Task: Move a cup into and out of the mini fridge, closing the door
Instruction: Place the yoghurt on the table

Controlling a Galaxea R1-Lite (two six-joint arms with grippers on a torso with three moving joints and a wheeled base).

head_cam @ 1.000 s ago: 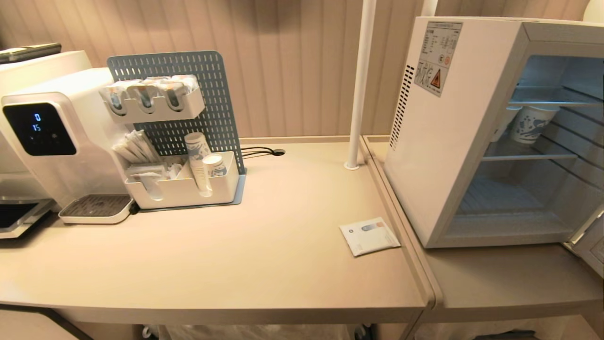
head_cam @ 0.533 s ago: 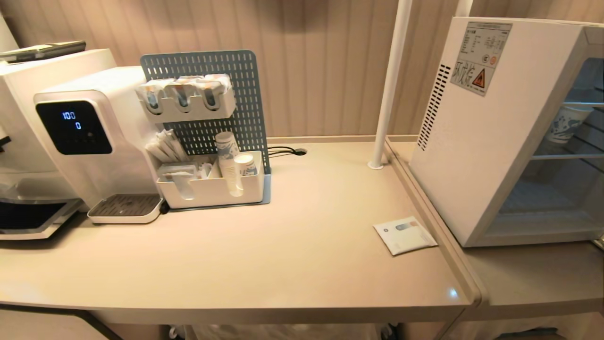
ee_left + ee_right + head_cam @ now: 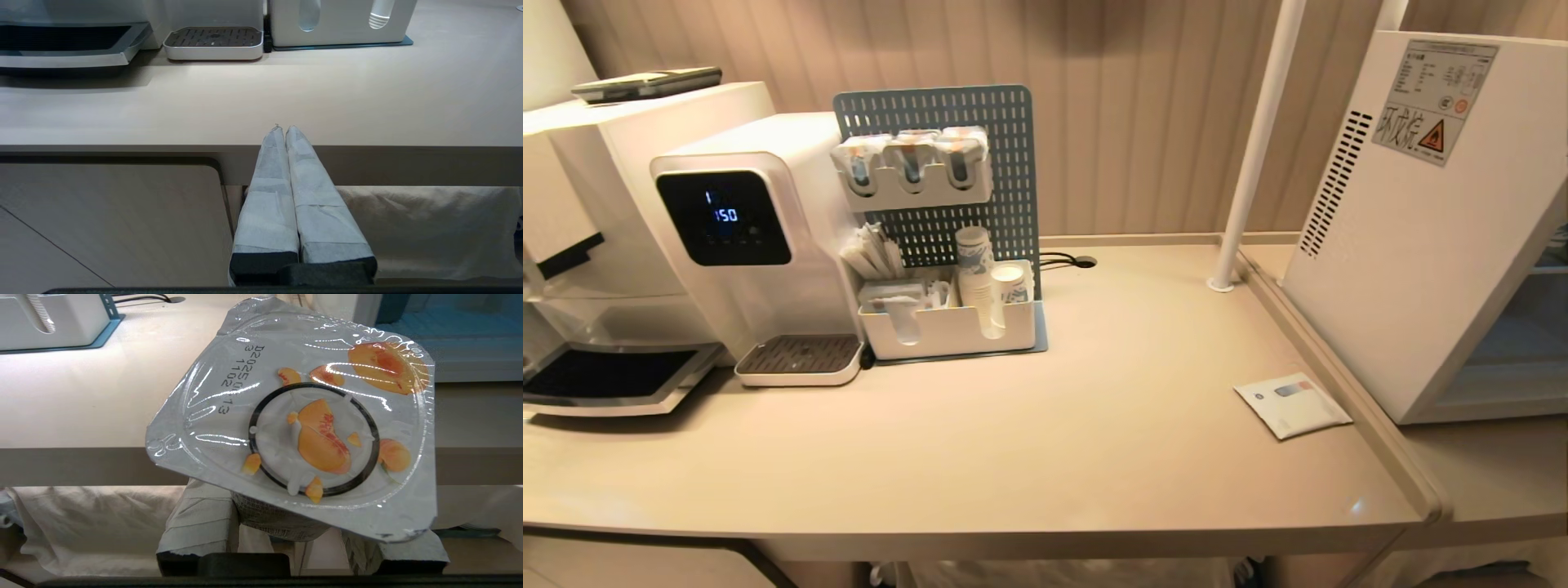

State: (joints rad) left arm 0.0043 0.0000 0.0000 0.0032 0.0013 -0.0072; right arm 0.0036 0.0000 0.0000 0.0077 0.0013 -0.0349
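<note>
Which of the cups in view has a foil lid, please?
The squat white peach-print cup gripped by the right tool; the tall blue-patterned paper cups in the white organiser stand upside down.

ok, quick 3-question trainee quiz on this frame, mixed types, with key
1. True or false: the left gripper is open.
2. What does the right gripper hold? A) a blue-patterned paper cup B) the cup with the foil lid and peach print C) nothing
3. In the head view, what lies flat on the counter just beside the mini fridge?

Key:
1. False; its fingers are pressed together, with nothing between them.
2. B
3. A small white sachet.
</note>
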